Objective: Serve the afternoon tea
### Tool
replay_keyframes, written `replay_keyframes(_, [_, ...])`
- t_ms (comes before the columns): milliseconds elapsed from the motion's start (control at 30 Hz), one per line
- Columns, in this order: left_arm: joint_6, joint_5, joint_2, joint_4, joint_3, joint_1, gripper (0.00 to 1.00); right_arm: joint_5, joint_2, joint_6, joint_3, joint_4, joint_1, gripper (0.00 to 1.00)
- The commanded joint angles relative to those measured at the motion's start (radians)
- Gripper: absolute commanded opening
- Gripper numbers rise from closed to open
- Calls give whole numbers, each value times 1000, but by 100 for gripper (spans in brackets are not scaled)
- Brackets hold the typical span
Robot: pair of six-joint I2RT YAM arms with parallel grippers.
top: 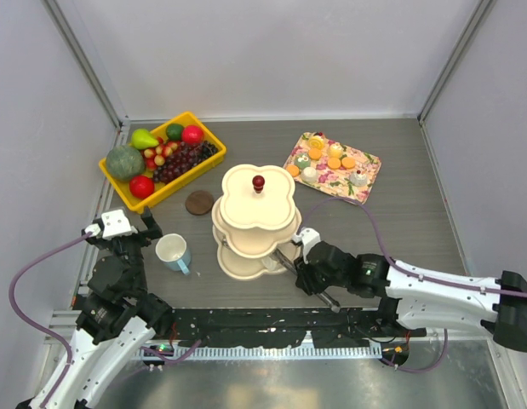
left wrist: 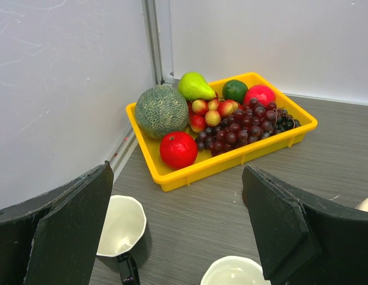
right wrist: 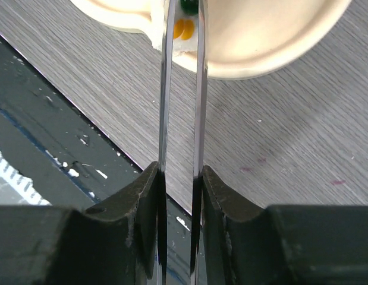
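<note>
Your right fingers point(right wrist: 142, 202) clamped tongs point(right wrist: 166, 89) with a pastry point(right wrist: 184, 27) at the stand point(right wrist: 261, 35) ahead, left fingers point(left wrist: 71, 225) gaped, most pastries point(top: 331, 158) lay unserved.

Lab test cell: white panels point(top: 272, 51), alu frame point(top: 84, 60)

Cream all over the 3-tier stand point(top: 246, 204), red knob point(top: 258, 182) up top. Pale blue mug point(top: 173, 252), white inside. Orange biscuits point(top: 335, 162) on a pink-and-green floral tray point(top: 372, 166). Yellow bin point(left wrist: 231, 160): netted grey-green melon point(left wrist: 162, 111), green pear point(left wrist: 195, 86), dk green lime point(left wrist: 235, 90), red apple point(left wrist: 178, 149), deep purple grapes point(left wrist: 243, 127), red-yellow strawberries point(left wrist: 206, 113). Grey wood-grain table point(top: 416, 213). Silver tongs point(right wrist: 164, 107).
</note>
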Motion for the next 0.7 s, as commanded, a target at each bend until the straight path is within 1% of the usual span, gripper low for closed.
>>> replay_keyframes(0, [5, 5, 1, 37, -1, 6, 98, 142, 94, -56, 93, 68, 87, 33])
replay_keyframes(100, [4, 3, 0, 38, -3, 4, 98, 220, 175, -83, 141, 78, 154, 33])
replay_keyframes(267, [5, 5, -2, 35, -1, 6, 98, 283, 284, -123, 208, 81, 234, 33])
replay_keyframes(433, [4, 6, -9, 35, -3, 6, 98, 377, 333, -155, 242, 86, 282, 34])
replay_keyframes(667, [5, 5, -15, 34, -3, 6, 98, 513, 369, -189, 235, 164, 326, 34])
